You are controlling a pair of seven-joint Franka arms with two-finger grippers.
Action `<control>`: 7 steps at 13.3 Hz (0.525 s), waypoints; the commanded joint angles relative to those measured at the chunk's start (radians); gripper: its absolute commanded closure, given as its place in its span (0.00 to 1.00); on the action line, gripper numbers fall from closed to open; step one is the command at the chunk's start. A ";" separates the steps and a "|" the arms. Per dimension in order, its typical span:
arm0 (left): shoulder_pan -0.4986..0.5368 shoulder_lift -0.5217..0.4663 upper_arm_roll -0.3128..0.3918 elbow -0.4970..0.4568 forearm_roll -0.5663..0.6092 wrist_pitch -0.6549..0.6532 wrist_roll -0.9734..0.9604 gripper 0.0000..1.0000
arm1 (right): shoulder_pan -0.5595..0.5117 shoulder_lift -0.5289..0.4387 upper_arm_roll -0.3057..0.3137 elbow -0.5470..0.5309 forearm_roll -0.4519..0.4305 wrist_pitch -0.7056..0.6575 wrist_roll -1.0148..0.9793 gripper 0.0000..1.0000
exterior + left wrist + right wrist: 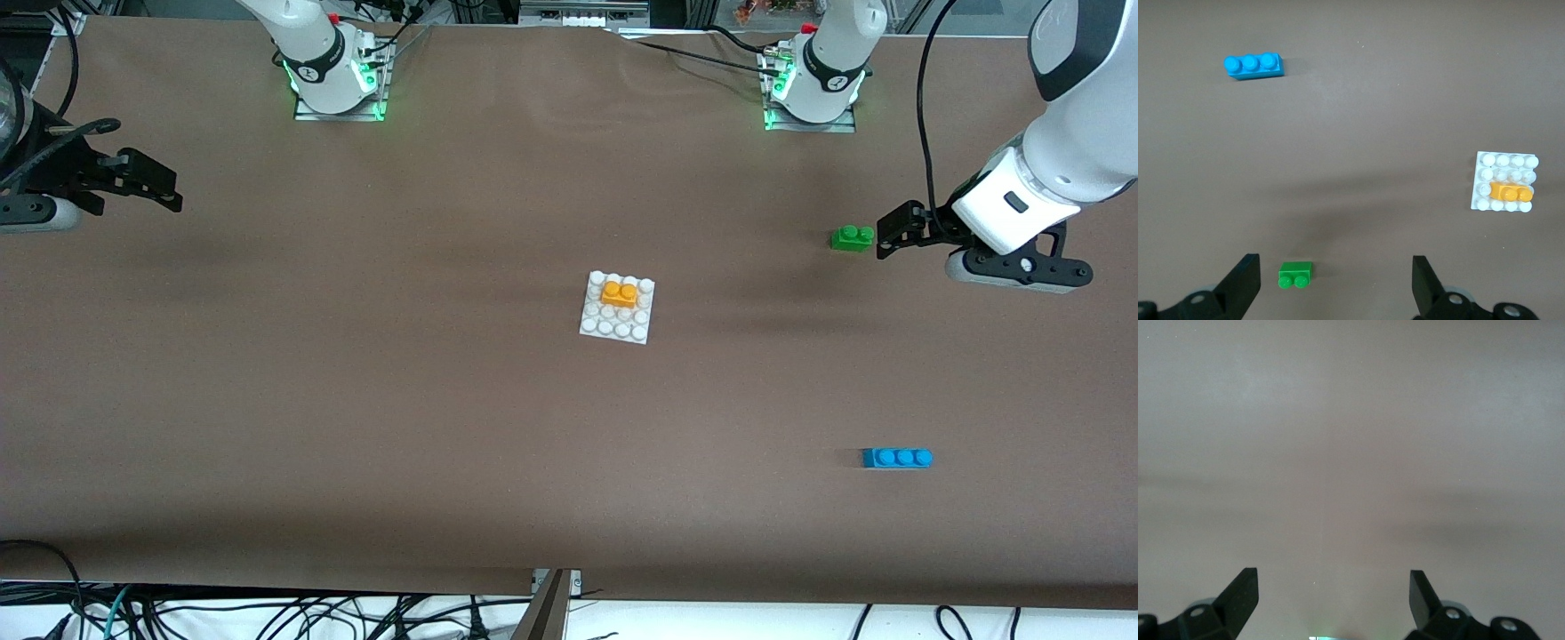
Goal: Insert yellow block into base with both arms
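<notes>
Yellow block (619, 292) sits seated on the base (605, 327), in the plate's rows farther from the front camera, near the middle of the brown surface (356, 400). From the base, in the front view, a green brick (852, 237) lies at about two o'clock and a blue brick (896, 458) at about four o'clock. The left gripper (889, 233) hangs just beside the green brick, fingers spread wide, holding nothing. The right gripper (164, 188) waits at nine to ten o'clock over bare surface, fingers likewise wide apart and empty.
</notes>
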 commanded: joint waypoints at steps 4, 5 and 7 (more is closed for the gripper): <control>0.006 -0.044 0.012 -0.029 0.016 0.003 -0.004 0.00 | 0.002 0.001 0.004 0.024 0.013 -0.012 -0.013 0.00; 0.008 -0.044 0.012 -0.029 0.018 0.001 -0.002 0.00 | 0.002 0.001 0.012 0.026 0.013 -0.014 -0.013 0.00; 0.017 -0.043 0.012 -0.029 0.016 0.001 -0.002 0.00 | 0.004 0.001 0.016 0.026 0.013 -0.017 -0.007 0.00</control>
